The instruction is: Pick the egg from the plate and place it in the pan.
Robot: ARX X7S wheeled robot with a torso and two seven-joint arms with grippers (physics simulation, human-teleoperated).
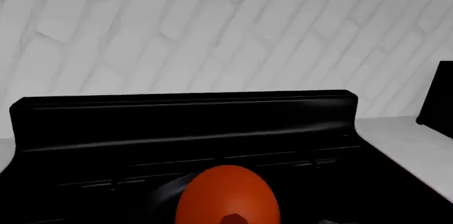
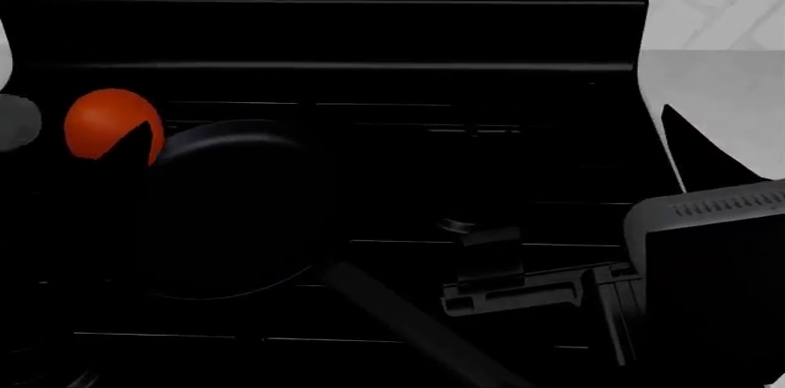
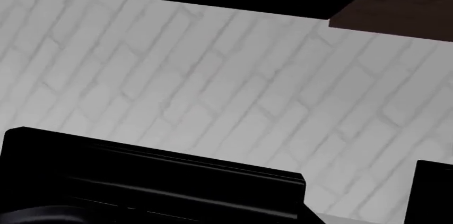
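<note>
One egg (image 1: 226, 195) fills the lower middle of the left wrist view, red-orange and close to the lens, with a dark tip of the left gripper crossing its lower edge, so I judge the left gripper pinches it, carried over the black stove (image 1: 184, 123) toward the pan, whose rim curves just behind the egg; one white brick wall rises behind; in the head view the same single egg (image 2: 108, 121) hangs just beside the far left rim of the one pan (image 2: 227, 209), not yet over its middle, a dark gripper finger notched into its right side; the pan's long handle (image 2: 417, 328) runs toward the robot; the right gripper (image 2: 528, 282) waits low over the stove, its state I cannot tell; the plate is out of sight; the right wrist view shows the wall (image 3: 212, 75) and one stove back (image 3: 141, 176).
</note>
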